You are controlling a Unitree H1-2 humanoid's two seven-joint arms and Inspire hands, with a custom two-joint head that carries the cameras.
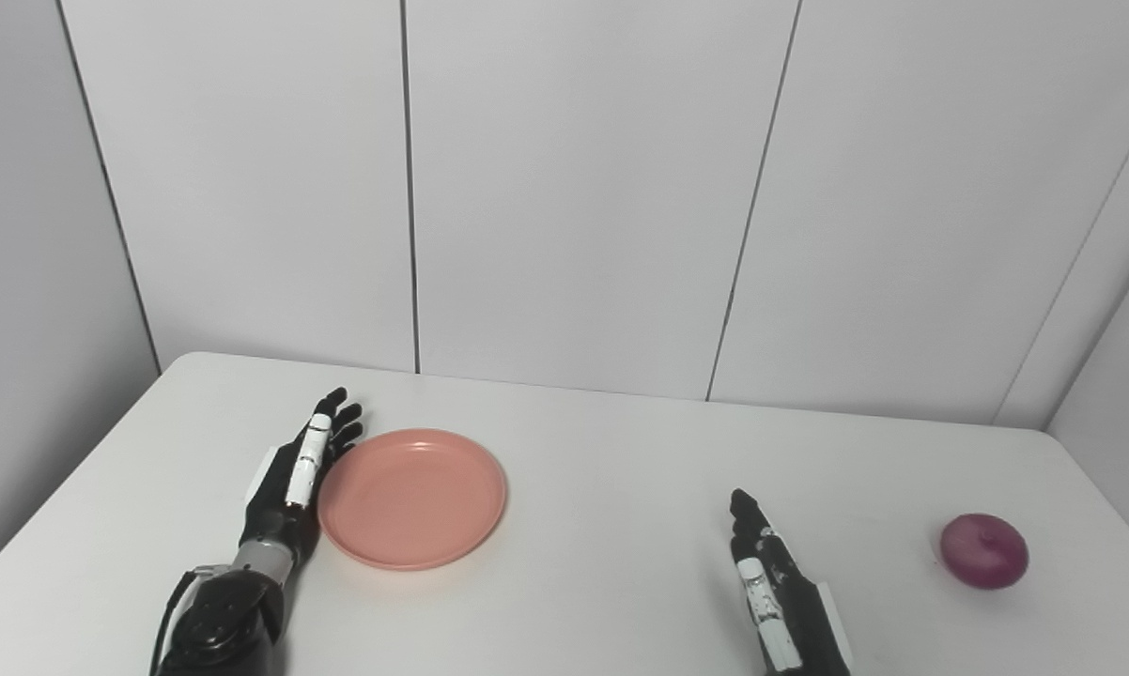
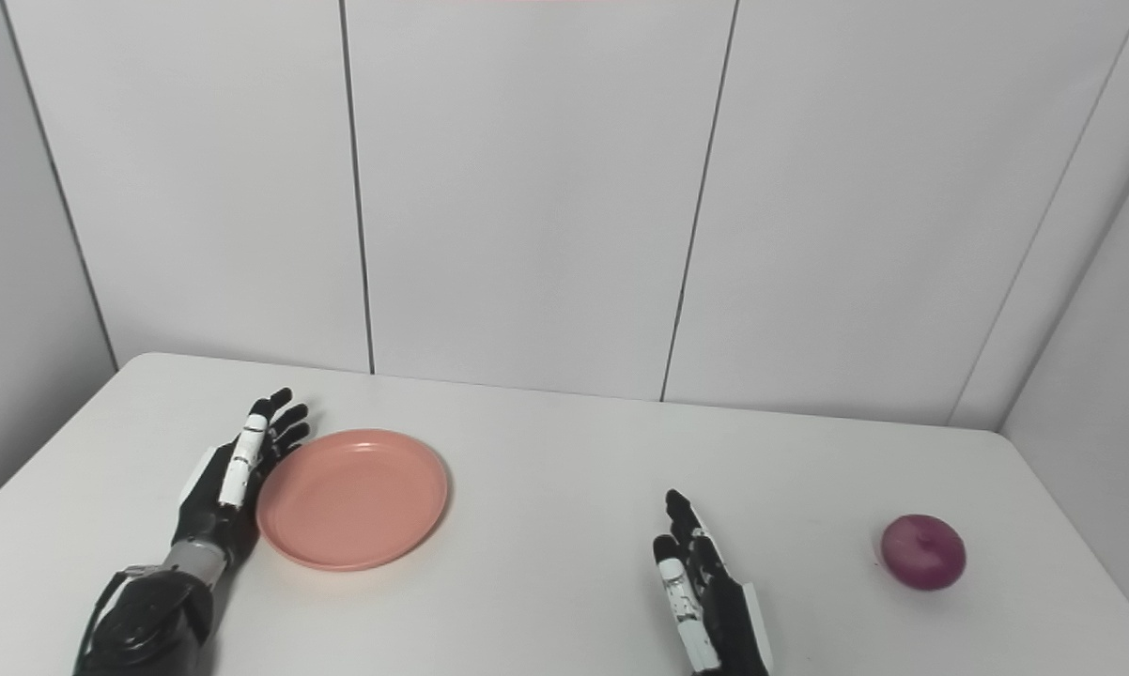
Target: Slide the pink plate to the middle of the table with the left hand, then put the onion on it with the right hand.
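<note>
The pink plate [image 1: 412, 498] lies flat on the white table [image 1: 602, 451], left of the middle. My left hand [image 1: 300, 474] is open, fingers straight, its edge against the plate's left rim. The purple onion [image 1: 983, 550] sits on the table at the far right, also shown in the right eye view [image 2: 922, 552]. My right hand [image 1: 779, 591] is open and empty, fingers straight, resting near the front edge, well to the left of the onion and apart from it.
White wall panels stand behind the table's far edge. The table's right edge runs close to the onion. Bare table surface lies between the plate and my right hand.
</note>
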